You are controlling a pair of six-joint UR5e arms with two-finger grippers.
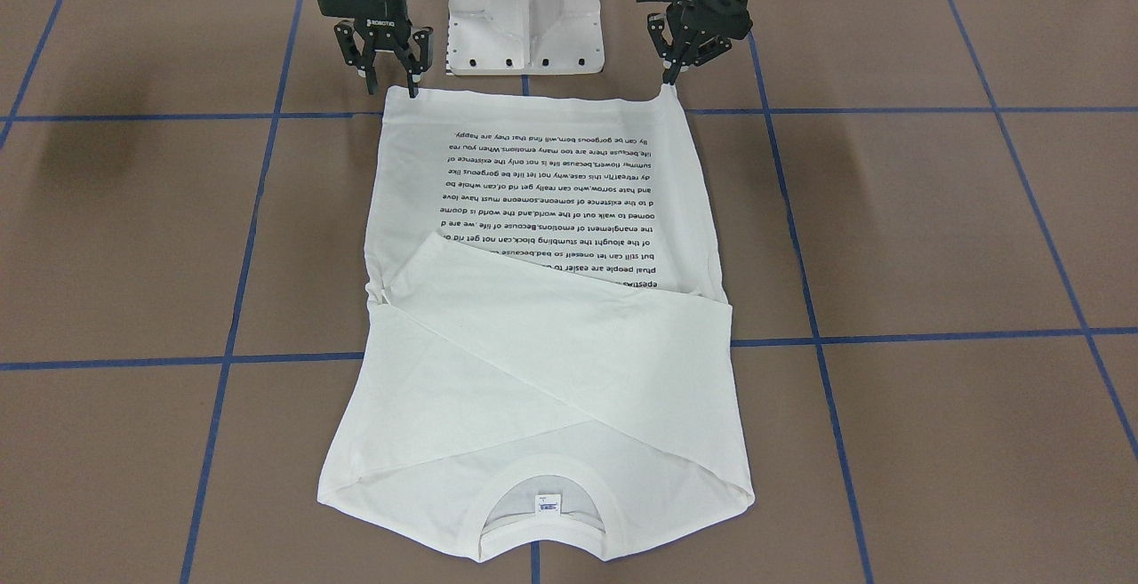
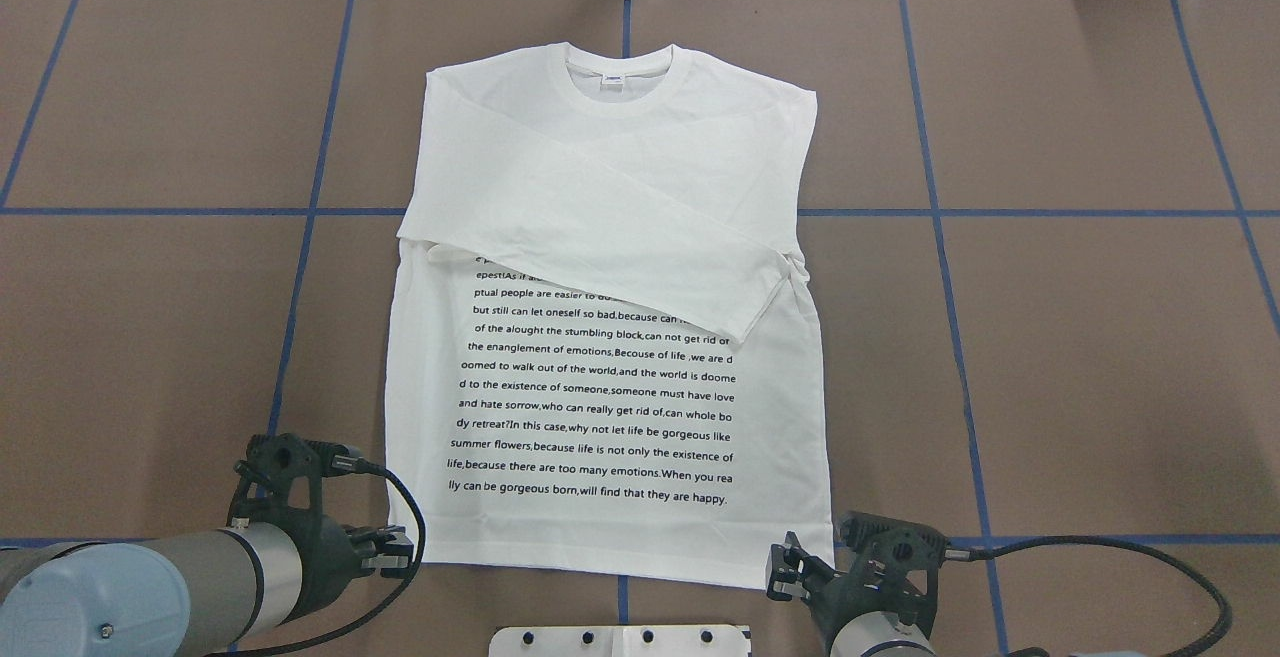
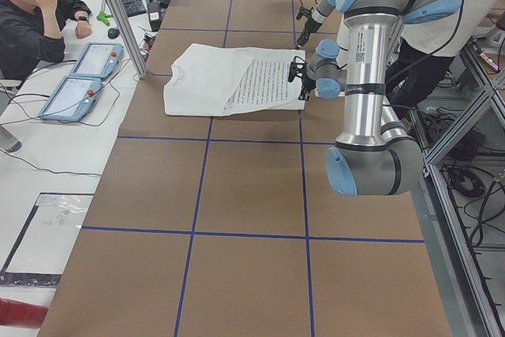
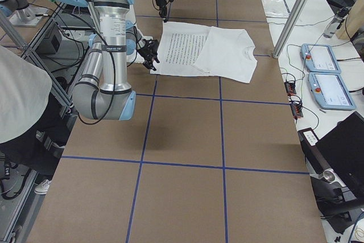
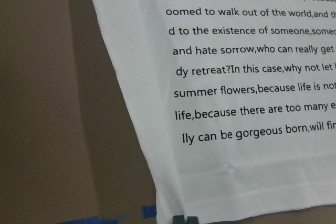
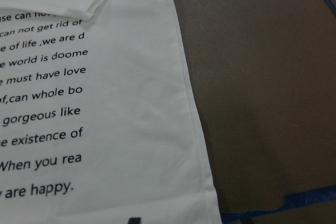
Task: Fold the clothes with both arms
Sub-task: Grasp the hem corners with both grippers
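Matte brown tabletop (image 1: pixel 933 237) w/ blue tape grid. White long-sleeved cotton T-shirt (image 1: pixel 551 371) lies flat at centre, print side up. In front view its ribbed round collar (image 1: pixel 542 468) is at 6 o'clock, hem at 12, sleeves folded across chest, soft creases. Black claw-like left gripper (image 1: pixel 669 77), at shirt's 1 o'clock, pinches hem corner. Right gripper (image 1: pixel 389 82), at 11 o'clock: fingers spread, one tip touching hem.
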